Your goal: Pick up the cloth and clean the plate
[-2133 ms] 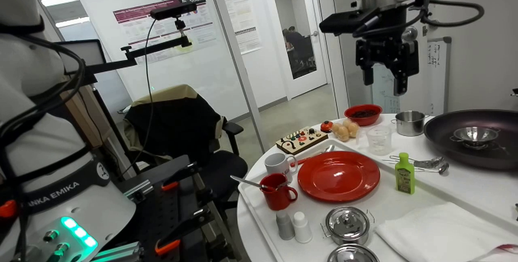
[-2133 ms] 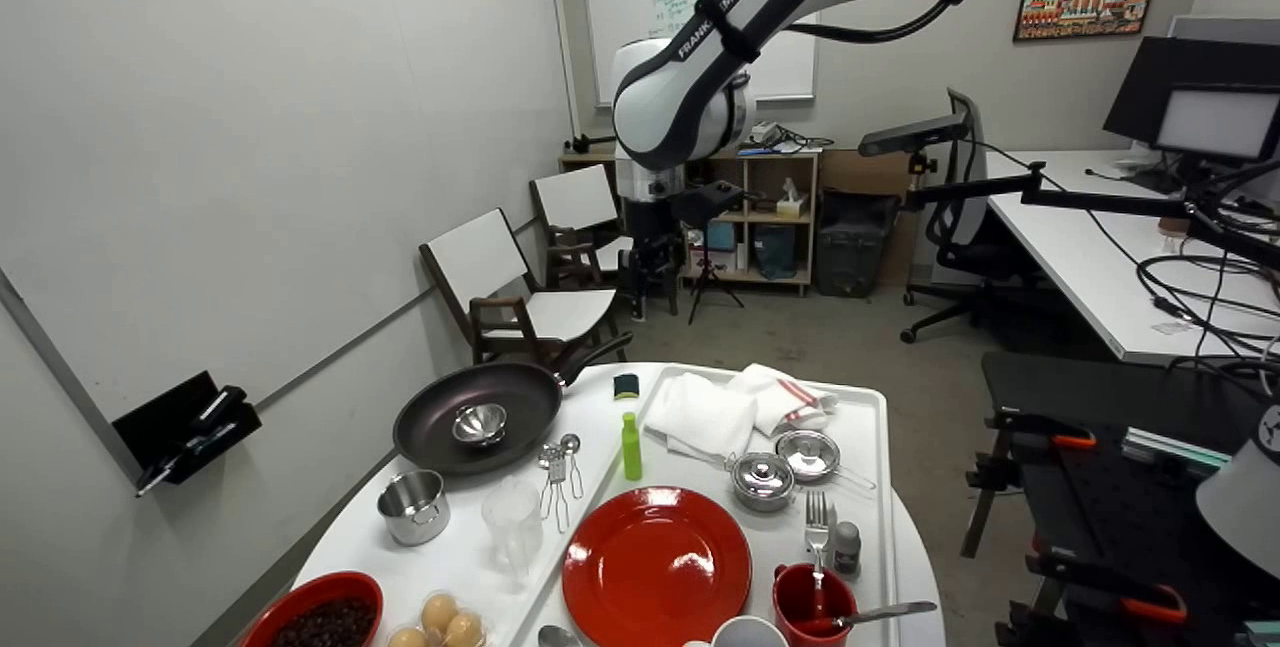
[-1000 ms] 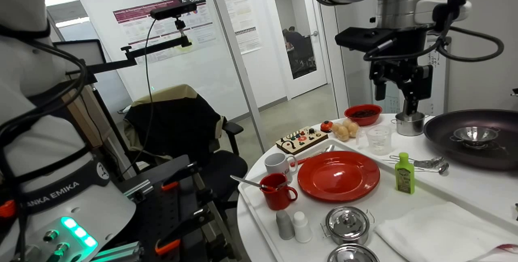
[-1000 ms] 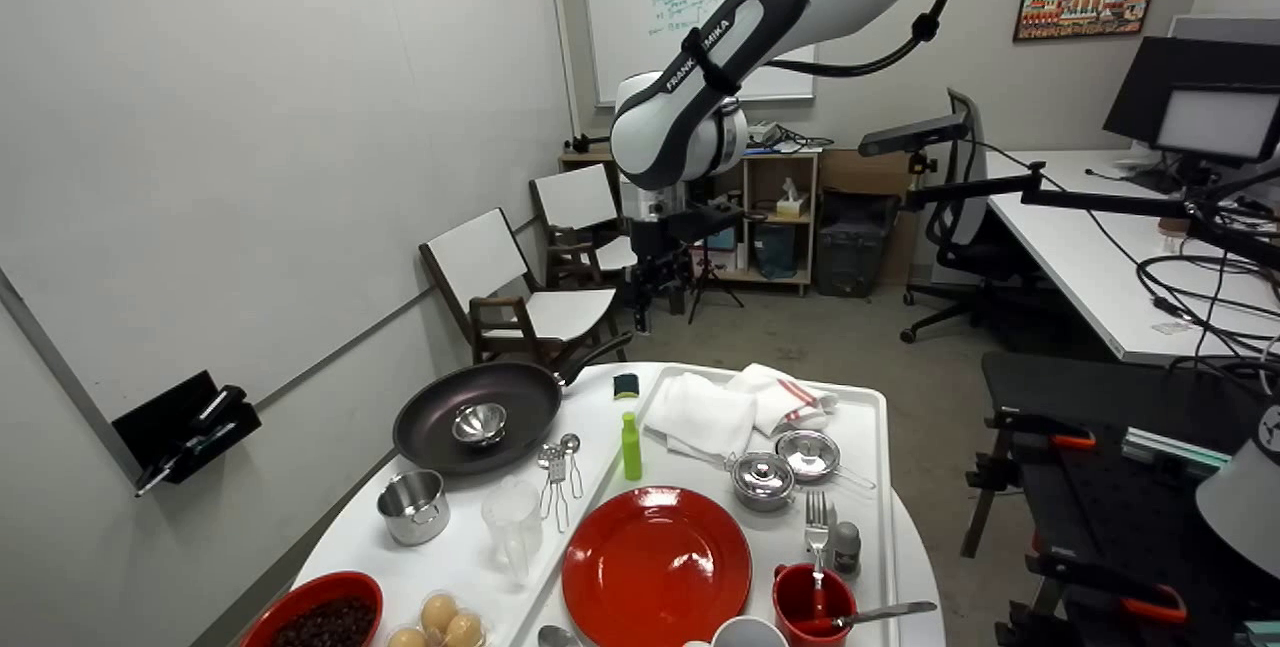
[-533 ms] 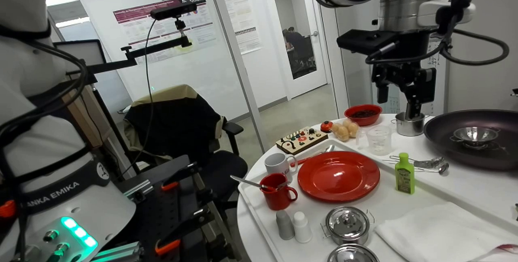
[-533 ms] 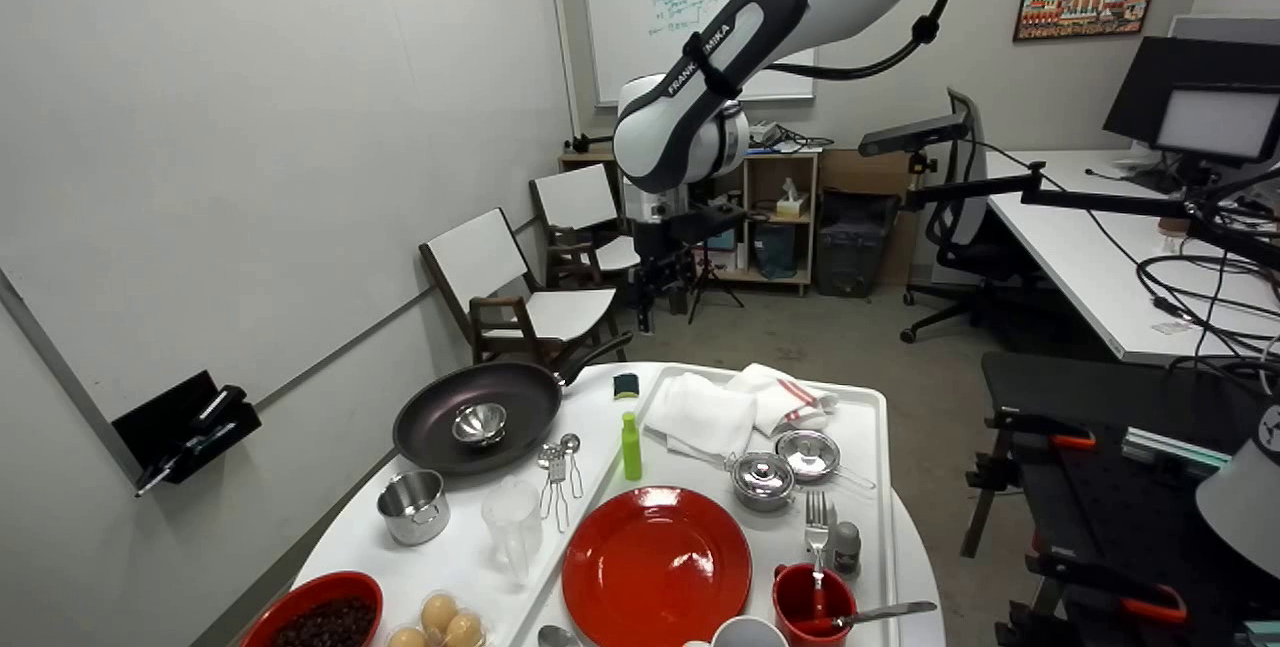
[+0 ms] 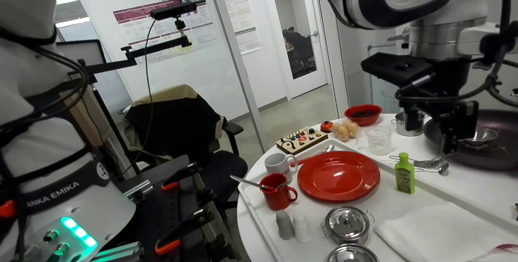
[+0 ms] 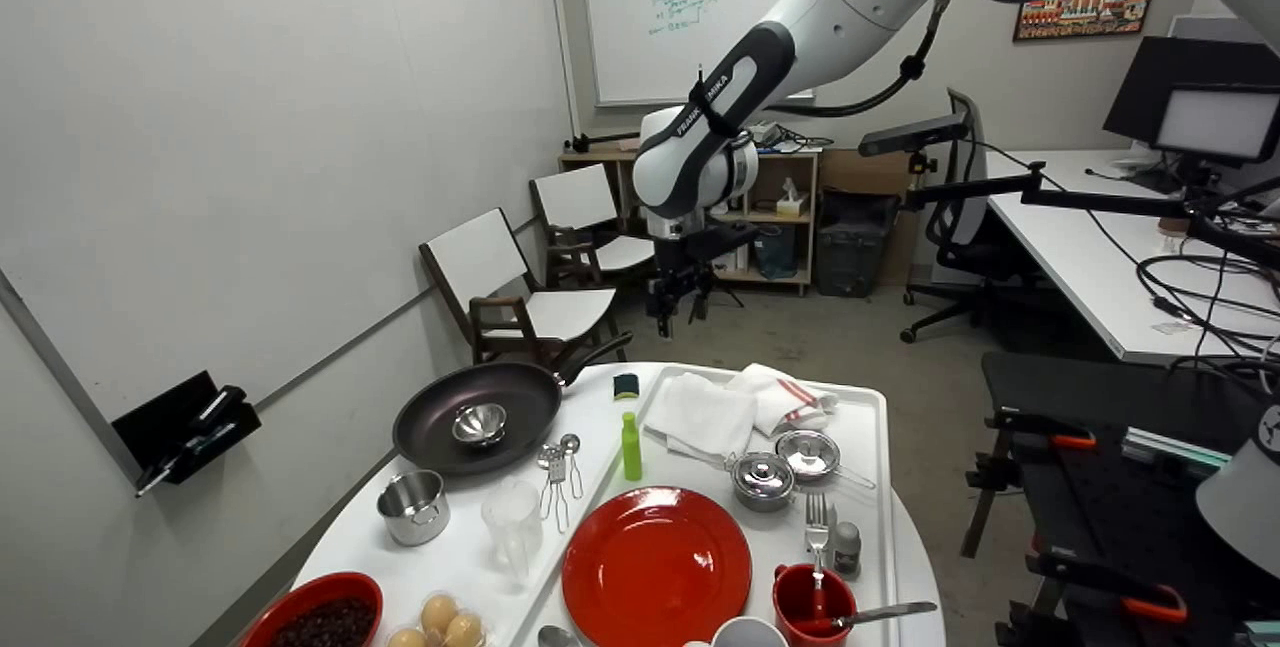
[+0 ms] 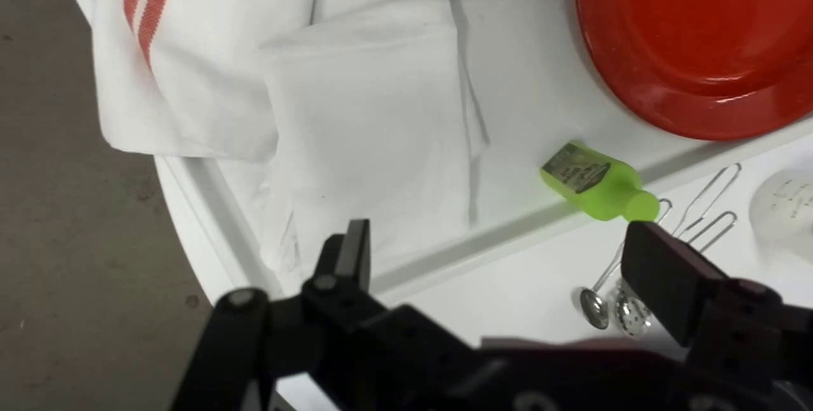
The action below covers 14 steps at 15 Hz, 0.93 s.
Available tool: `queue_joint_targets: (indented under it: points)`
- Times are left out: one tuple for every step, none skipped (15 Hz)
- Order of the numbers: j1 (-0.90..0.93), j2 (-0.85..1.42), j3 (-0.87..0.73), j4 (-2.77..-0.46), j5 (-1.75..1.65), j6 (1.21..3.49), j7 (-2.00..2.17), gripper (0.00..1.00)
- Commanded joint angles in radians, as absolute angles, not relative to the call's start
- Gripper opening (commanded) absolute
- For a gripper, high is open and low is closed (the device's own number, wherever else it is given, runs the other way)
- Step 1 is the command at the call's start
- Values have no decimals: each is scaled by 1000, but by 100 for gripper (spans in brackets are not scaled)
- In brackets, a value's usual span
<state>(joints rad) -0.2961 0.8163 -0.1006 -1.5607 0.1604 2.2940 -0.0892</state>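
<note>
Gripper [image 9: 495, 233] aloft, plain cloth [image 9: 375, 125] lower, on tray [image 9: 521, 93]

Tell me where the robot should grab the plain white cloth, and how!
Probably by its edge facing the red plate, from straight above with the open gripper. The white cloth lies flat and folded on the tray, so pinching an edge seems easiest; the striped towel crowds its opposite side.

Plain wht cloth [image 9: 375, 131], red plate [image 7: 339, 177], blk pincer [image 9: 498, 227], grn bottle [image 9: 597, 181], red-striped wht towel [image 9: 203, 74]
</note>
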Motion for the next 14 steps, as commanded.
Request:
queue_joint_targets:
  points:
    - [-311,927,-110,-1444,135,2290,-88,100]
    - [-312,952,-113,-1425,127,2288,-86,100]
    - [-311,974,-115,-1409,119,2284,-87,100]
    - [-307,996,-120,-1393,108,2283,-85,100]
    - [-302,1017,-124,-1380,95,2283,-85,100]
    - [-297,1038,-129,-1365,79,2283,-84,100]
    - [-294,1055,-133,-1354,66,2286,-82,100]
    - [-295,1073,-133,-1342,54,2285,-88,100]
    - [-293,1090,-136,-1332,41,2290,-91,100]
    - [-295,1105,-136,-1324,30,2296,-98,100]
    - [-300,1118,-134,-1318,20,2309,-110,100]
    - [-305,1128,-131,-1313,13,2319,-121,100]
    - [-310,1139,-130,-1315,8,2346,-131,100]
    - [-319,1146,-125,-1319,10,2376,-142,100]
